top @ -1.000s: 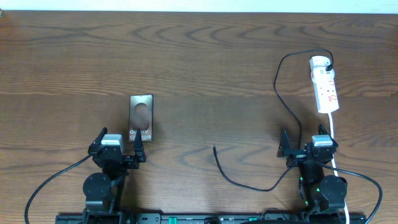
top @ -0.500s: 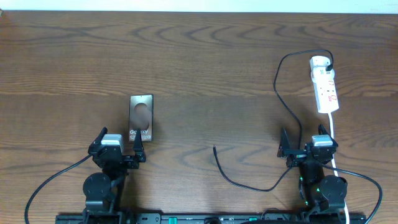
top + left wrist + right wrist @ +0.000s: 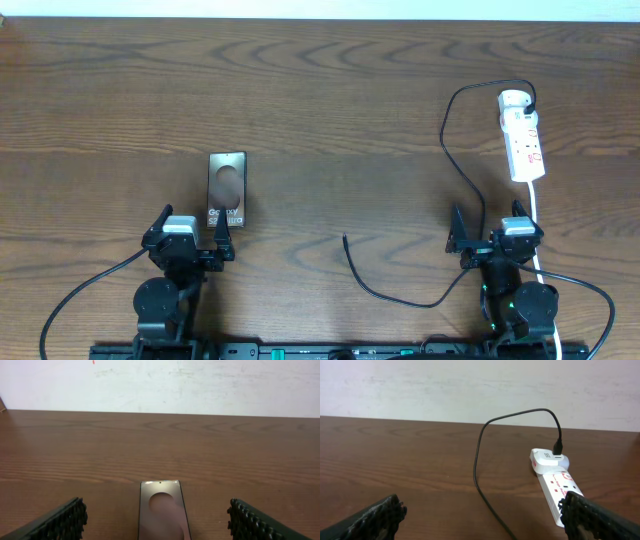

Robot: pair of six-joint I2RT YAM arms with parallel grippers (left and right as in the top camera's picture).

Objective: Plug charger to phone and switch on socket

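nothing differs from the earlier overhead views: the arms, the phone (image 3: 227,189), the charger (image 3: 452,150) and the socket (image 3: 523,140) all sit where they were.

the left gripper (image 3: 192,220) stands wide and holds nothing. the phone lies flat on the table (image 3: 330,90) just ahead of it, towards 12 o'clock. its long axis runs 12 to 6, the end with the lettering at 6 o'clock, and its near right corner is beside the gripper's right finger. in the left wrist view the phone sits between the two spread fingers.

the right gripper (image 3: 487,215) is spread wide too, and empty. the socket lies well ahead of it at about 1 o'clock. its long axis is tilted slightly, 11 to 5, and the white cord (image 3: 535,212) leaves its 5 o'clock end.

the charger starts at a white adapter (image 3: 513,100) on the socket's 11 o'clock end. it loops out towards 9 o'clock, runs down towards 6 past the right gripper's left finger, then bends back towards 9. its free plug (image 3: 345,238) points roughly to 12 o'clock. the plug lies on bare table between the two grippers, at about 4 o'clock from the phone and apart from it.
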